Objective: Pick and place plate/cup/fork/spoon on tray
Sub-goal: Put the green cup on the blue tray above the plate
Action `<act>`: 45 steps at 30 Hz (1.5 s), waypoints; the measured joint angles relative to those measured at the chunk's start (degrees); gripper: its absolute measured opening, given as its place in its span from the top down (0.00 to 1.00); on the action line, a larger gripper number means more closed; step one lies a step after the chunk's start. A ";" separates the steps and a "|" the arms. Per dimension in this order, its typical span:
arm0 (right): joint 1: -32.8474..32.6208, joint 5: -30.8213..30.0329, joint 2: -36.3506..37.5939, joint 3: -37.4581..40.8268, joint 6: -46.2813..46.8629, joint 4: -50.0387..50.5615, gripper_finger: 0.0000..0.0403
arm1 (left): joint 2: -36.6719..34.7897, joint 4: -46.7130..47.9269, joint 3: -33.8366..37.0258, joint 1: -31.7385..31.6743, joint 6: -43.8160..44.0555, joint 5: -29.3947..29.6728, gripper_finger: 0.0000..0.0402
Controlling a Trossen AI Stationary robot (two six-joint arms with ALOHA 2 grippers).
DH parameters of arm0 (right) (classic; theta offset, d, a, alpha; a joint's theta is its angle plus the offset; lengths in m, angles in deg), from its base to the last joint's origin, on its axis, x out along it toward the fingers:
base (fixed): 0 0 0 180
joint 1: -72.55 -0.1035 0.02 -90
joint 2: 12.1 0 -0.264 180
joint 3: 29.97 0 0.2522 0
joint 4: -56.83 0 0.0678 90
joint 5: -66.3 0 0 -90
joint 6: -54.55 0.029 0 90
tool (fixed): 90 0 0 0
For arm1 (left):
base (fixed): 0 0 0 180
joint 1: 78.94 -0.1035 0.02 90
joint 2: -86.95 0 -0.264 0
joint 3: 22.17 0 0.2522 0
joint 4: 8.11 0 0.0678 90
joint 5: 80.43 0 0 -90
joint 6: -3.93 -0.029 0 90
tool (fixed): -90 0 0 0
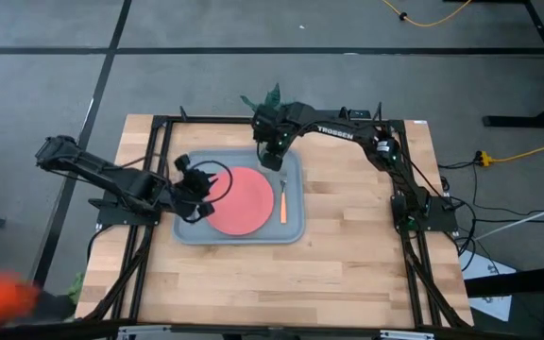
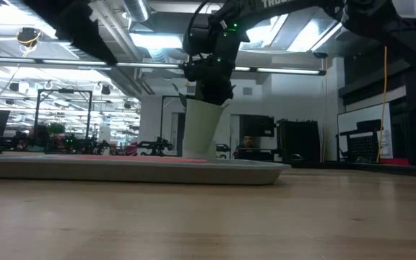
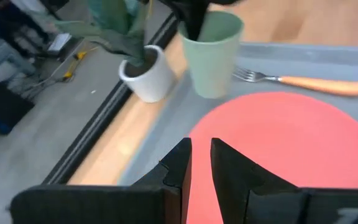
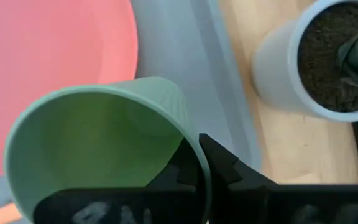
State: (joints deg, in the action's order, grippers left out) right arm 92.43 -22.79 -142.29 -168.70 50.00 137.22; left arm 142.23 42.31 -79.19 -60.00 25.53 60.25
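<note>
The right gripper [image 4: 194, 163] is clamped on the rim of the pale mint-green cup [image 4: 98, 149], holding it upright over the far edge of the light blue-grey rectangular tray [image 1: 295, 229], beside the flat coral-red plate [image 1: 242, 200]. The left gripper [image 3: 201, 163] hovers over the plate's far-left edge, fingers slightly parted and holding nothing.

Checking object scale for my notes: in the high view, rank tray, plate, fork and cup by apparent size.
1. tray
2. plate
3. fork
4. cup, mostly hidden beneath the right gripper clamping its rim, so its rank against the fork is unsure.
</note>
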 joint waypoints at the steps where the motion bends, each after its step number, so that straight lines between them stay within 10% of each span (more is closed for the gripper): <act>1: -0.15 -0.47 0.00 0.00 0.48 0.01 1.00 | 0.02 -1.95 1.21 0.00 -1.47 -0.32 0.87; 16: -7.86 -15.56 5.07 -0.02 11.63 14.13 1.00 | 2.90 -26.08 6.97 -2.45 -29.22 -16.29 0.87; 45: -3.96 -11.78 4.94 12.21 10.09 -4.32 1.00 | 3.21 -33.83 15.99 -2.56 -23.30 -20.16 0.87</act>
State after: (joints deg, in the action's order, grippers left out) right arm 88.47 -34.58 -137.35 -156.49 60.09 132.90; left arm 145.45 8.48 -63.20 -62.56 2.24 40.09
